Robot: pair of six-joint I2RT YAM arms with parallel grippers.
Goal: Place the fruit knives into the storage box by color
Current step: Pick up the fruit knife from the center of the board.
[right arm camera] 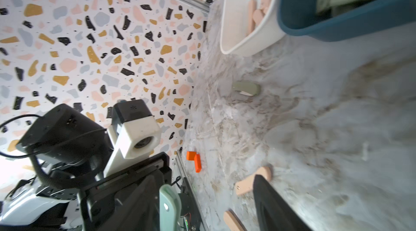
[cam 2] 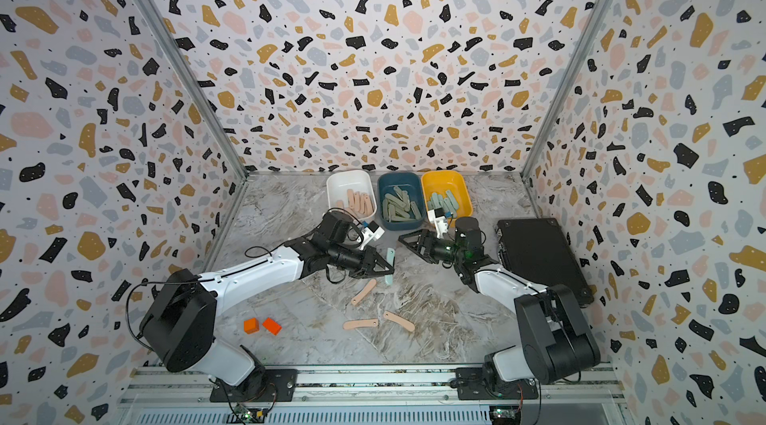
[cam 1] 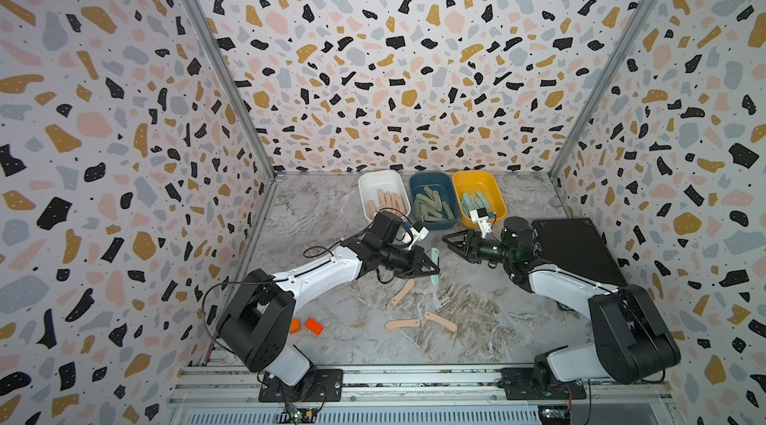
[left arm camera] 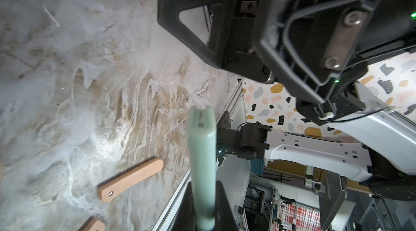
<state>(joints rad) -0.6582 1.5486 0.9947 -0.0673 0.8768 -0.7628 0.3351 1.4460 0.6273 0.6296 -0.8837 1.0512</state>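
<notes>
**1.** Two orange blocks (cam 1: 313,326). They sit at the far left of the marble tabletop (cam 1: 497,319), beside the left arm and well apart from every knife.

**2.** Left gripper (cam 1: 433,268). It reaches toward the table's middle with its jaws clamped on one mint-teal fruit knife (cam 1: 434,255). The knife crosses the fingertips. Its longer end juts toward the bins and a shorter end shows on the near side. In the left wrist view the knife (left arm camera: 202,151) runs out from between the fingers, slotted end foremost. It is clear of the marble.

**3.** Three pink fruit knives (cam 1: 403,292), loose on the marble on the near side of the left gripper. One lies slanted just beside the gripper. The other two lie nearer the front, their ends close together. No gripper touches any of them.

**4.** White bin (cam 1: 381,182). It is the leftmost of three bins set side by side at the back wall, and it holds pink knives (cam 1: 389,203).

**5.** Dark blue bin (cam 1: 431,178). It stands in the middle and holds sage-green knives (cam 1: 431,207).

**6.** Yellow bin (cam 1: 472,180). It is the rightmost bin and holds mint-teal knives (cam 1: 472,201). The held knife is in front of this bin and to its left, not over it.

**7.** Right gripper (cam 1: 447,239). It sits before the blue bin's front edge and points at the left gripper. Its tips are near the held knife but apart from it. Its jaws are parted.

**8.** Black case (cam 1: 576,253). It lies flat at the far right.
</notes>
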